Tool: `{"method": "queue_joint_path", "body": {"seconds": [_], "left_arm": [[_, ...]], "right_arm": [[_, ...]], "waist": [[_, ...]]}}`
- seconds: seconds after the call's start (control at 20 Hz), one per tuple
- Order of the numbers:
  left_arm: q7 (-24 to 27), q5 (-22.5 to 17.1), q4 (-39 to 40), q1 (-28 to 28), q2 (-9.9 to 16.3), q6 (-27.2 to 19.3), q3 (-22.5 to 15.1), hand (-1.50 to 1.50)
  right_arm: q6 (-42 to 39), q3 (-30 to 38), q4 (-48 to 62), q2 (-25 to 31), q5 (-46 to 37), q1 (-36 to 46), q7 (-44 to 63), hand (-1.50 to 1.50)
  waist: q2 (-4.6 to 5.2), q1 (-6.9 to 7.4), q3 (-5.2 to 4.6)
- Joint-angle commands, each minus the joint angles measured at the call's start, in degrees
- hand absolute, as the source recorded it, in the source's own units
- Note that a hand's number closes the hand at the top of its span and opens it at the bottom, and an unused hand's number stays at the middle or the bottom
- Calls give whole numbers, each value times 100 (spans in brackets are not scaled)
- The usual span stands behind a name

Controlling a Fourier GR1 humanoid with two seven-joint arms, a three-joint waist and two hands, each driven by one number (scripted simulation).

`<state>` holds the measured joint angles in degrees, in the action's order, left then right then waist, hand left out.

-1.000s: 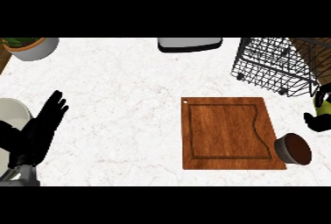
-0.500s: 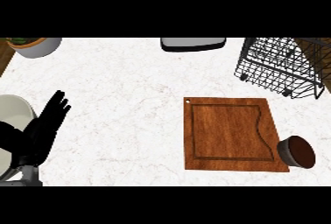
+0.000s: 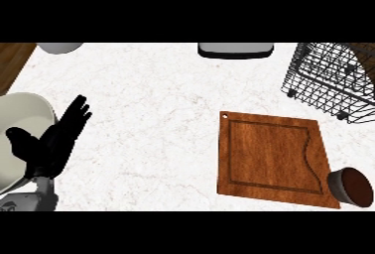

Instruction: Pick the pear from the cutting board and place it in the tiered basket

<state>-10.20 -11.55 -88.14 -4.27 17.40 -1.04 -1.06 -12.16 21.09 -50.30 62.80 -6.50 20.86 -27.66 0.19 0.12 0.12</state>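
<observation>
The counter (image 3: 161, 99) looks like white marble with faint grey veins, smooth and softly matt. The cutting board (image 3: 275, 156) is reddish-brown wood, its grain running lengthwise, with a slight sheen. The tiered basket (image 3: 330, 82) is thin black wire, matt. A small bowl (image 3: 353, 186) beside the board looks dark brown and glossy inside. The left hand (image 3: 55, 141) is matt black.

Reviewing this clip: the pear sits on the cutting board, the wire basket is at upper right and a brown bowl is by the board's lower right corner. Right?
Not quite. In the head view the cutting board is bare; no pear shows anywhere. The wire basket at upper right and the brown bowl by the board's lower right corner are as you say.
</observation>
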Motion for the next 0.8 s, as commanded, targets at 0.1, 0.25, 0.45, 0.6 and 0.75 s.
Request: {"method": "queue_joint_path", "body": {"seconds": [0.1, 0.25, 0.45, 0.6, 0.75], "left_arm": [[-46, 23, 179, -292, -89, 122, 38, 0], [-205, -69, -42, -121, -49, 161, 195, 0], [-252, 298, -248, -9, -385, -130, -165, 0], [-295, 187, -282, -56, -123, 176, 59, 0], [19, 82, 170, -143, -67, 371, 304, 0]], "right_arm": [[-85, -474, 400, -131, -347, 1316, 432, 150], [-190, -599, -108, -348, -362, 1408, 1125, 150], [118, -947, -360, -942, -609, 1764, 1737, 150], [173, -1095, 428, -1023, -991, 2172, 1416, 150], [164, -1131, 667, -1077, -1149, 2208, 1489, 150]], "waist": [[17, 134, -12], [-11, 59, -15], [-21, 44, -17], [4, 100, -12], [7, 62, -14]]}}
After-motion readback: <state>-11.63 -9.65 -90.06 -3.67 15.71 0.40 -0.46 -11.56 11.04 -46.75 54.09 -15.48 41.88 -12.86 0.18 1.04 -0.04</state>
